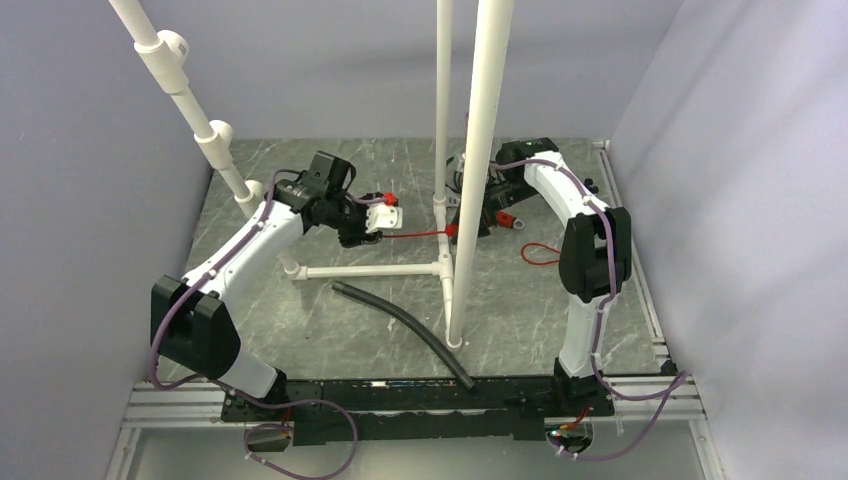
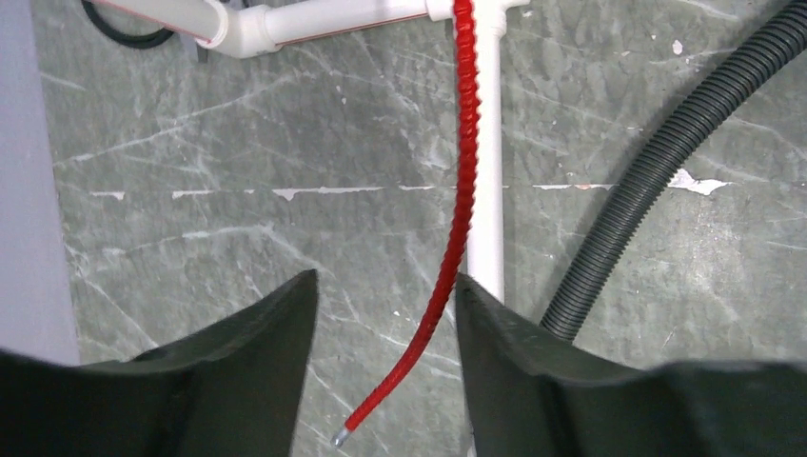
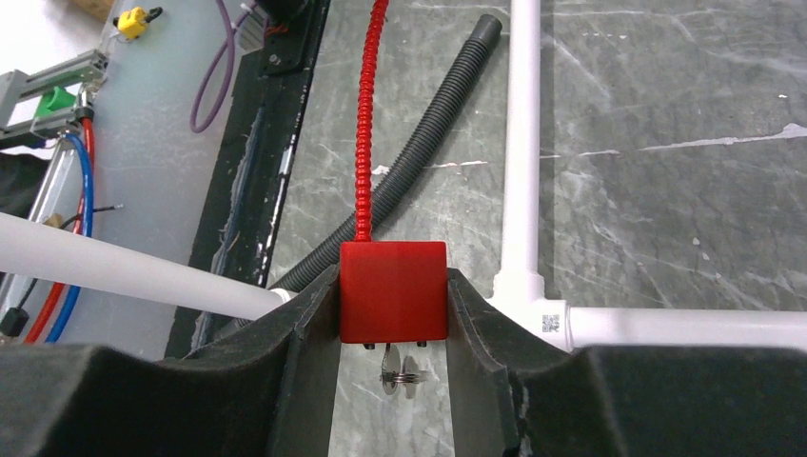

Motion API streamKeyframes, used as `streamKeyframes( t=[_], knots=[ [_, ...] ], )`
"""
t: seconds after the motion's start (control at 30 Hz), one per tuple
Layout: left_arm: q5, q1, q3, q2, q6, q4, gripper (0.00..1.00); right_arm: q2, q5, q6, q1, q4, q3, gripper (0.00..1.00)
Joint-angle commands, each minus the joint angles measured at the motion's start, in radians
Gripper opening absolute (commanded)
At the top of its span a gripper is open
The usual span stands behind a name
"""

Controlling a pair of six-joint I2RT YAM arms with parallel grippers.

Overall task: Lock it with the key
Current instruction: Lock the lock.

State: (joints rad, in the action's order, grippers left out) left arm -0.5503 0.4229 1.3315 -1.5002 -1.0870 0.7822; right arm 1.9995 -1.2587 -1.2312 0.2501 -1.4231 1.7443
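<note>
Left claw (image 2: pixel 385 282): the jaws are spread. The red cable (image 2: pixel 463 143) passes between them without being pinched, lying close against the finger at 3 o'clock. In the left wrist view the cable enters at 12 o'clock, and its free, metal-tipped end (image 2: pixel 339 438) is seen near 6 o'clock. A black corrugated hose (image 2: pixel 657 171) runs from 2 o'clock toward the centre over the grey marbled table (image 2: pixel 238 143).

The right claw (image 3: pixel 392 276) is pressed against both sides of the red lock body (image 3: pixel 393 300), which is held square between the fingers. The cable leaves the top of the lock body toward 12 o'clock. A metal key ring (image 3: pixel 400 373) is seen just under the lock body at 6 o'clock. The white pipe frame (image 3: pixel 525 143) lies on the table at 1 to 3 o'clock of the lock body.

In the top view the left claw is placed at 9 o'clock of the frame's upright pipes and the right claw at 3 o'clock. The cable is stretched between them.
</note>
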Motion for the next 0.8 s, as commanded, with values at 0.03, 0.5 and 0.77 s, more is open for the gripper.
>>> streamKeyframes(
  t=[0.03,0.5,0.77],
  knots=[
    [-0.006,0.028,-0.004,0.020,-0.010,-0.032,0.39,0.006,-0.086,-0.049,-0.003,-0.071,0.047,0.00],
    [-0.272,0.027,0.344,-0.031,0.378,0.213,0.00,-0.035,-0.089,0.025,-0.051,0.064,0.022,0.74],
    [-0.367,0.028,0.438,-0.057,0.500,0.225,0.00,-0.221,-0.055,0.369,-0.051,0.600,-0.213,0.84]
  ],
)
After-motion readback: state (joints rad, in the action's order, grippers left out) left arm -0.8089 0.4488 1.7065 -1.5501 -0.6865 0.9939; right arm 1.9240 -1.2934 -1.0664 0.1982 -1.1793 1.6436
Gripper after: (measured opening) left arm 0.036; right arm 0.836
